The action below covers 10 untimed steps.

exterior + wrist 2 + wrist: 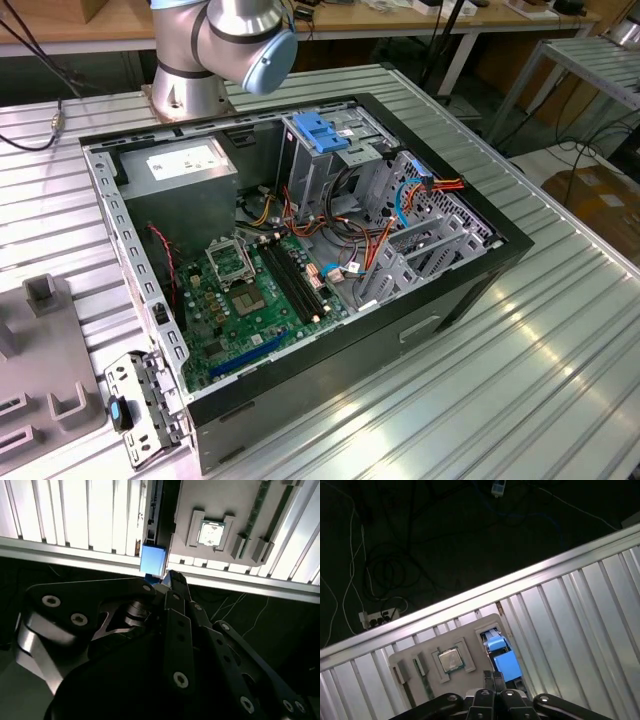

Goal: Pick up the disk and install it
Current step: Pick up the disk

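Observation:
The disk (140, 412) lies under my gripper, out of the exterior view, with a blue rail. In the first wrist view its bright blue rail end (502, 662) sits in a slot beside a grey fixture plate (465, 630). My gripper (493, 676) hangs above it, black fingers pressed together with nothing between them, tips just short of the blue part. In the second wrist view the gripper (172, 576) points at the same blue end (152, 560).
An open computer case (470, 290) fills the middle of the ribbed metal table (560, 380), with a light-blue latch plate (318, 130) on its drive cage and a grey power-supply box (180, 165). The fixture plate holds a processor chip (449, 660). Cables lie on the floor beyond the table edge.

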Tool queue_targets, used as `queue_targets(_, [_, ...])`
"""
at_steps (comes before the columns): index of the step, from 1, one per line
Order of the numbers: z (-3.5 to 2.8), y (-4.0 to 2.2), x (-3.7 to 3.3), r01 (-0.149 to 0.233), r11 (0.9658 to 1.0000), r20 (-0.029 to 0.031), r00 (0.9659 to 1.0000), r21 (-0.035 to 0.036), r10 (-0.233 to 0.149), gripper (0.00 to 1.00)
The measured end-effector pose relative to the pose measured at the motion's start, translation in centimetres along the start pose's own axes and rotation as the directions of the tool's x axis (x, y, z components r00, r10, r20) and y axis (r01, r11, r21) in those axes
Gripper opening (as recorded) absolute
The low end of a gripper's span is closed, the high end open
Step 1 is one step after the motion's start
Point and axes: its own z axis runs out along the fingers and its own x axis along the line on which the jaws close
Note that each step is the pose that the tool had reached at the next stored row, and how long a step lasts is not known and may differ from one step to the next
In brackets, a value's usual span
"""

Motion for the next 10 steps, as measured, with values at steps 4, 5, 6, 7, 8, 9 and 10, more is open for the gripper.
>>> queue_targets(4, [0.59, 0.11, -0.46, 0.063, 0.9980, -0.0020, 0.9980, 0.0005, -0.063, 0.36])
queue_targets(5, [0.66, 0.11, -0.46, 0.077, 0.9970, -0.0025, 0.9970, 0.0006, -0.077, 0.36])
queue_targets(6, [0.77, 0.11, -0.47, 0.097, 0.9953, -0.0031, 0.9953, 0.0010, -0.097, 0.42])
queue_targets(7, [0.94, 0.12, -0.51, 0.121, 0.9926, -0.0032, 0.9926, 0.0037, -0.121, 0.54])
queue_targets(8, [1.10, 0.12, -0.52, 0.140, 0.9901, -0.0031, 0.9901, 0.0066, -0.140, 0.54])
queue_targets(9, [1.19, 0.12, -0.52, 0.154, 0.9881, -0.0034, 0.9881, 0.0074, -0.154, 0.54])
queue_targets(10, [1.26, 0.11, -0.52, 0.173, 0.9848, -0.0041, 0.9849, 0.0073, -0.173, 0.54])
